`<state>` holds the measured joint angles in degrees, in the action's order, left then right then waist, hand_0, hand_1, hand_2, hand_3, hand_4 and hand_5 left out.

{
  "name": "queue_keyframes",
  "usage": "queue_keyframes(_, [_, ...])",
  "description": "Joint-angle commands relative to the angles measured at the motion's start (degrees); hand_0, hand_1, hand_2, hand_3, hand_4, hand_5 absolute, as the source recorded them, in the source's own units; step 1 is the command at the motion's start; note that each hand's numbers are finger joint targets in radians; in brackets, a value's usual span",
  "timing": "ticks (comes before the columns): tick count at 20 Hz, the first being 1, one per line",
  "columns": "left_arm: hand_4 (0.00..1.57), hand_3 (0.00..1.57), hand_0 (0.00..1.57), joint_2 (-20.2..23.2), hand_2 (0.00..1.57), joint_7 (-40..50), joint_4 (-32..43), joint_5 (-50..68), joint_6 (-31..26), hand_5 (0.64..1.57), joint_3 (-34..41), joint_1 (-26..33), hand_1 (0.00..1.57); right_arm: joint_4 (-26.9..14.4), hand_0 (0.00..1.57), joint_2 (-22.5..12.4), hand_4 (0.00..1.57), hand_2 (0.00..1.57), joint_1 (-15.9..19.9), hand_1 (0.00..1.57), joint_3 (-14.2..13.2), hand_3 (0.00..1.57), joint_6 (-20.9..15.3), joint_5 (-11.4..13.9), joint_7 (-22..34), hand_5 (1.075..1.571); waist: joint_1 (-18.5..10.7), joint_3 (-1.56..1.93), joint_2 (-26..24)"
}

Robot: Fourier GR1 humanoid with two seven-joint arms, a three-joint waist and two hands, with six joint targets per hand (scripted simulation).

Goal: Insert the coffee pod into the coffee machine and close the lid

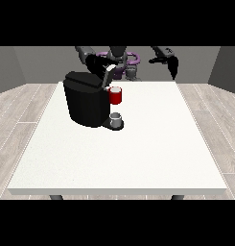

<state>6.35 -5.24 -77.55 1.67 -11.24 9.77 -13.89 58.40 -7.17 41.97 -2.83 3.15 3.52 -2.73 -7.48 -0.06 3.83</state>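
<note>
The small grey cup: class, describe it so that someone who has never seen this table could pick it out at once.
Start at the big black coffee machine standing on the large white table, towards the view's left. At its front, low on the base, stands the small grey cup, directly under the red pod holder. It is the only pale grey thing there, lower than the red part.

Dark grey torso [120, 60] with purple bands, grey arms, a black hand [173, 66] at the view's right.

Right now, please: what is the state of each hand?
Hand at the view's left: above the coffee machine; fingers cannot be told.
Hand at the view's right: raised, holding nothing; fingers hang straight, open.
</note>
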Motion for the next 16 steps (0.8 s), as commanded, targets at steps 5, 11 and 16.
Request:
queue_keyframes(5, [0.18, 0.0, 0.0, -0.1, 0.0, -0.7, 1.9, -0.5, 2.4, 1.571, 0.0, -3.0, 0.0, -1.0, 0.0, 1.2, 0.15, 0.0, 4.2, 0.0, 2.9, 0.0, -1.0, 4.5, 0.0, 1.571, 0.7, 0.05, 1.6])
queue_keyframes(11, [0.12, 0.0, 0.0, 0.5, 0.0, -2.6, 0.9, 0.6, -0.4, 1.571, -1.1, -1.3, 0.0, -2.3, 0.0, 2.8, 0.07, 0.0, 6.0, 0.0, 2.1, 0.0, -3.1, 5.5, 0.3, 1.571, -0.8, 0.05, 0.3])
queue_keyframes(16, [0.17, 0.0, 0.0, -1.9, 0.0, -4.4, 0.5, -0.7, 2.6, 1.571, -1.8, 1.3, 0.0, 1.0, 0.0, 5.8, 0.13, 0.0, 1.2, 0.0, 3.9, 0.0, 1.3, 2.6, -3.4, 1.571, 2.0, 0.06, -3.9])
